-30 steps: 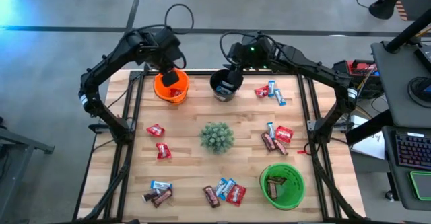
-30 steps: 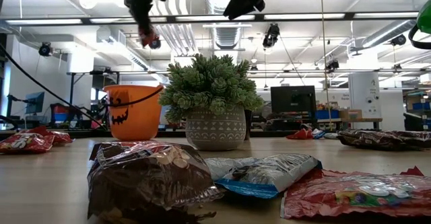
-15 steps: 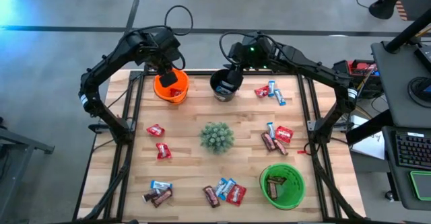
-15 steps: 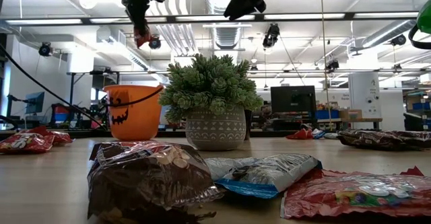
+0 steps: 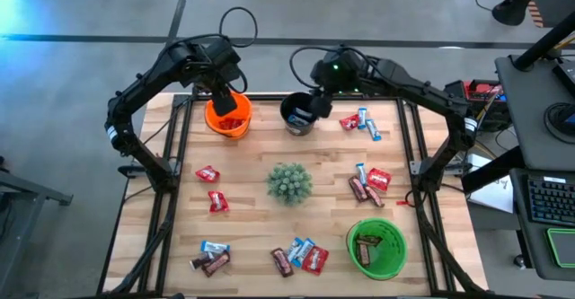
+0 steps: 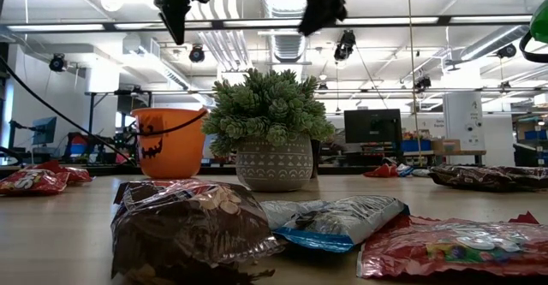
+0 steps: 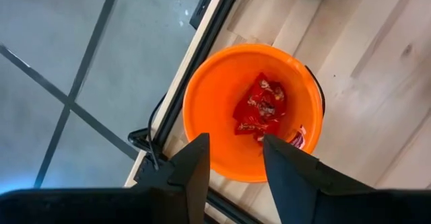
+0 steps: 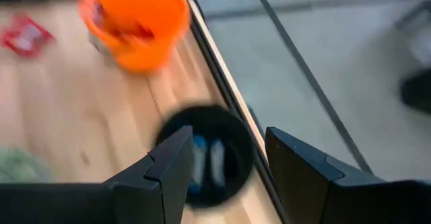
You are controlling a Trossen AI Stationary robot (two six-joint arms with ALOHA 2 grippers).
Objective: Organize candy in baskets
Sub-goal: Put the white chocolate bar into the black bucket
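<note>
My left gripper (image 5: 222,101) (image 7: 236,160) hangs open above the orange basket (image 5: 227,118) (image 7: 252,113), in which red candy (image 7: 259,106) lies on the bottom. My right gripper (image 5: 314,109) (image 8: 225,163) hangs open above the black basket (image 5: 301,113) (image 8: 205,153), which holds blue-wrapped candy (image 8: 205,158). The green basket (image 5: 376,248) stands near the front right with brown candy inside. Loose candy lies flat on the table: red pieces (image 5: 212,187) at the left, mixed groups at the right (image 5: 368,180), far right (image 5: 361,119) and front (image 5: 299,255).
A spiky green plant in a patterned pot (image 5: 289,182) (image 6: 272,131) stands mid-table between the baskets. Black frame rails (image 5: 171,182) run along the table's left and right sides. Close to the low camera lie brown (image 6: 188,225), blue-silver (image 6: 338,219) and red (image 6: 454,242) candy.
My left gripper has opened above the orange basket and let go of a red candy, which has dropped out of its fingers. My right gripper has tilted a little over the black basket, staying open.
</note>
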